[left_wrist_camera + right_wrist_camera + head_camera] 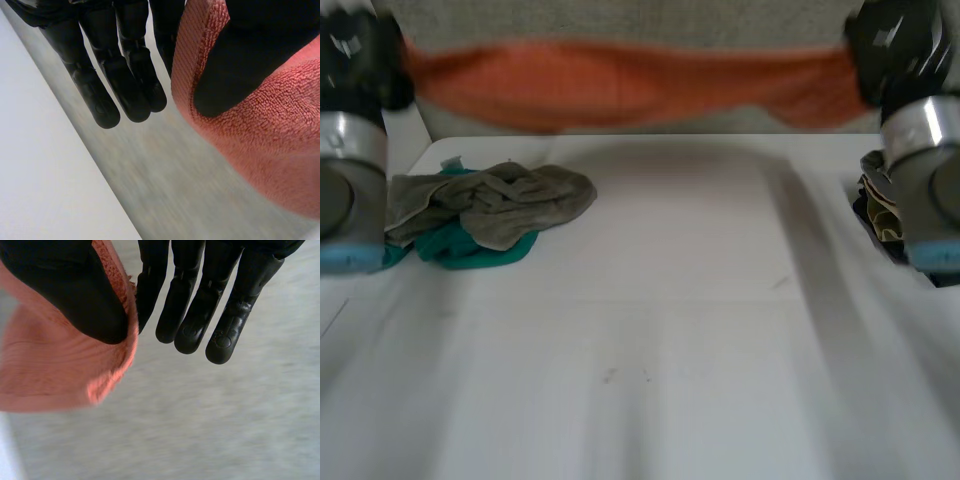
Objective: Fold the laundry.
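Your orange towel (630, 85) is off the white table (670, 330), stretched out in a long, slightly sagging band above the table's far edge. Each end of it is in one of your hands.

Your left hand (360, 60) has the towel's end above the table's far left corner. In the left wrist view the thumb (240, 65) presses down on the terry cloth (270, 150) and pins a folded edge of it against the side of the hand. The other fingers (125, 85) reach out straight and close together, clear of the cloth. So it is a pinch by the thumb, not a full grasp.

Your right hand (900, 50) has the other end above the table's far right corner. The right wrist view shows the same hold: the thumb (75, 290) clamps the towel's edge (45, 375) against the nearest finger, while the remaining fingers (200, 305) point straight out, side by side, touching nothing.

On the table's left side lies a crumpled grey-olive cloth (510, 200), draped partly over a teal cloth (470, 250) whose edge shows beneath it on the side towards you. Both lie just beside your left arm (350, 200). At the table's right edge a small heap of tan and black laundry (882, 210) sits partly hidden behind your right arm (930, 190). You cannot tell which garments are in it.
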You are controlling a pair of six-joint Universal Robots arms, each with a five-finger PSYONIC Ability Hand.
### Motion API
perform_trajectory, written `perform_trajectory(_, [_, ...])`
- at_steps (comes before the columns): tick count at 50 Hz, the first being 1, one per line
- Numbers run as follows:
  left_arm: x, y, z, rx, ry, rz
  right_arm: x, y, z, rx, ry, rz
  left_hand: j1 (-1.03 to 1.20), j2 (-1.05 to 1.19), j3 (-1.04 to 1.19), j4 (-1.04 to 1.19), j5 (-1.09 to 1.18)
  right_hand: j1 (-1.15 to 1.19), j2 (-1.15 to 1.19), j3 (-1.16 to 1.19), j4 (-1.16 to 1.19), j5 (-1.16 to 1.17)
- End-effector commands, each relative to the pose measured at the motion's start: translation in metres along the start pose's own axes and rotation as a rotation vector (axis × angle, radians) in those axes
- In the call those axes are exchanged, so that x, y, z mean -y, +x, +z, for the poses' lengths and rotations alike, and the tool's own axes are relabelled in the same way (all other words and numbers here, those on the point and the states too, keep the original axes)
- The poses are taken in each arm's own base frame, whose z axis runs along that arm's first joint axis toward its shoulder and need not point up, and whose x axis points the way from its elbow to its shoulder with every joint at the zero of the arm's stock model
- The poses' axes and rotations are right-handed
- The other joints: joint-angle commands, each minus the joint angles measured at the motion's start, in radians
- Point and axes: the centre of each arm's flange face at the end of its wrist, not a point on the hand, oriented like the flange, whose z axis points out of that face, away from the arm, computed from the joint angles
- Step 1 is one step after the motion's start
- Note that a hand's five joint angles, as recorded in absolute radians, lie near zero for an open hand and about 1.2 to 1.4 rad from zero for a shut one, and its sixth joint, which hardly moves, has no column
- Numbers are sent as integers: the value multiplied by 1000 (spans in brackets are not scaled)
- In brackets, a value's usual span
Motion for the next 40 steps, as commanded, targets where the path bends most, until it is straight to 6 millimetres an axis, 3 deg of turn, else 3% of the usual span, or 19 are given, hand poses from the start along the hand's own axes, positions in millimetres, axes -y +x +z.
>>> perform_trajectory(1, [-54,23,-56,-151,-176,-12,-41,-69,-55,254,-133,55,241,195,201,194,256,399,217,211,204,221])
perform_trajectory(6, [-71,23,-84,-191,-288,-13,-65,-77,-87,358,-274,66,241,195,201,194,256,399,217,211,204,221])
perform_trajectory(9, [-62,13,-102,-196,-375,4,-73,-72,-103,429,-367,72,241,195,201,194,256,399,217,211,204,221])
perform_trajectory(14, [-45,-8,-132,-224,-545,64,-48,-25,-133,587,-559,114,241,195,201,194,256,399,217,211,204,221])
perform_trajectory(18, [-25,-14,-164,-330,-680,121,-41,4,-158,718,-731,127,241,195,201,194,256,399,217,211,204,221])
perform_trajectory(22, [-14,-12,-201,-494,-846,219,-32,26,-176,833,-785,46,241,195,201,194,256,399,217,211,204,221])
perform_trajectory(24, [-10,-12,-215,-566,-909,264,-32,27,-177,853,-769,18,241,195,201,194,256,399,217,211,204,221])
perform_trajectory(30, [-8,-10,-210,-571,-842,320,-39,21,-171,822,-733,8,241,195,201,194,256,399,217,211,204,221])
perform_trajectory(36, [-18,-3,-181,-503,-716,267,-66,-2,-153,759,-715,34,241,195,201,194,256,399,217,211,204,221])
perform_trajectory(40, [-22,14,-160,-509,-609,239,-65,-9,-134,669,-628,25,241,195,201,194,256,399,217,211,204,221])
